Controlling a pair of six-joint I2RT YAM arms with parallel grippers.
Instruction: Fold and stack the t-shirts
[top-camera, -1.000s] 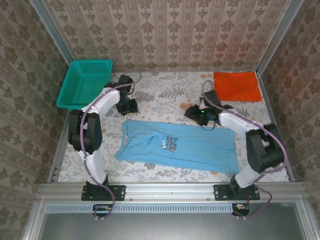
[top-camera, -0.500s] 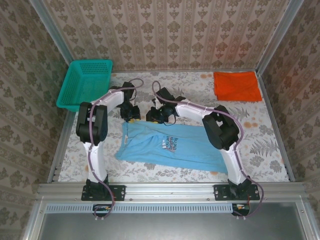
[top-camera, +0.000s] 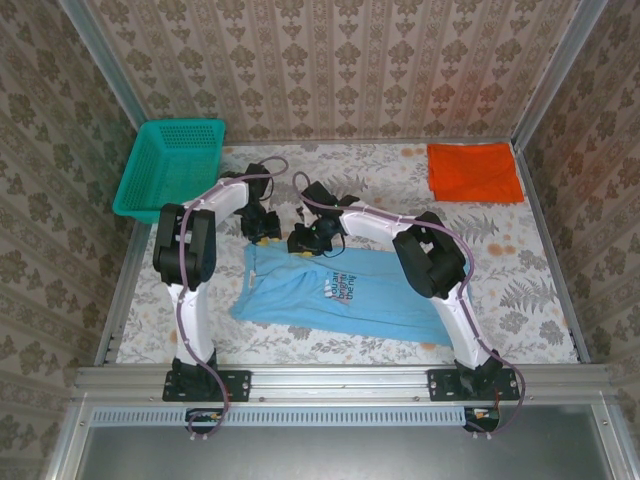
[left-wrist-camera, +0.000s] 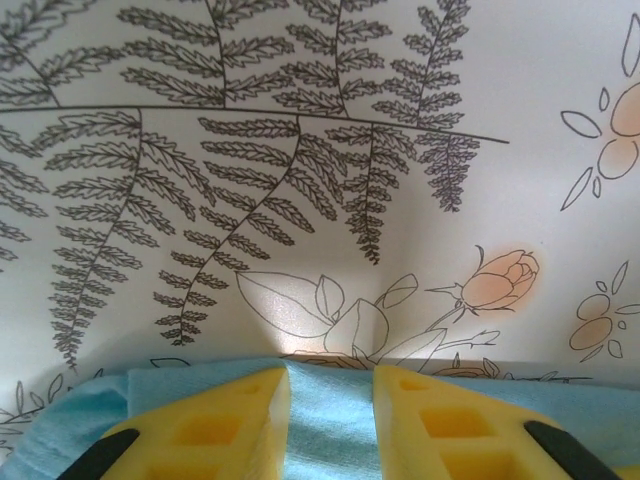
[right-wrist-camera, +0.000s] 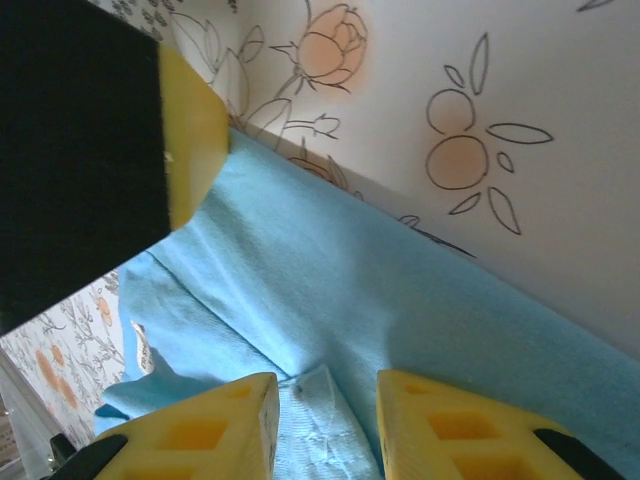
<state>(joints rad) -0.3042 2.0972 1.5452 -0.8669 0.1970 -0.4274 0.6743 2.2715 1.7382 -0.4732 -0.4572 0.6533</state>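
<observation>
left gripper (left-wrist-camera: 330, 388) and right gripper (right-wrist-camera: 328, 392), jaws apart, over the blue t-shirt (top-camera: 290, 297).

Overhead; wrist views close on t-shirt (top-camera: 350, 298)

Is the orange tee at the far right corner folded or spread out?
Folded: the orange-red t-shirt lies as a compact, straight-edged rectangle on the table, with no sleeves showing.

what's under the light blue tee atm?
The light blue tee lies spread on the fern-and-flower table cover, which shows all around its edges. The area directly beneath is hidden by the cloth; no bulge hints at anything else there.
</observation>
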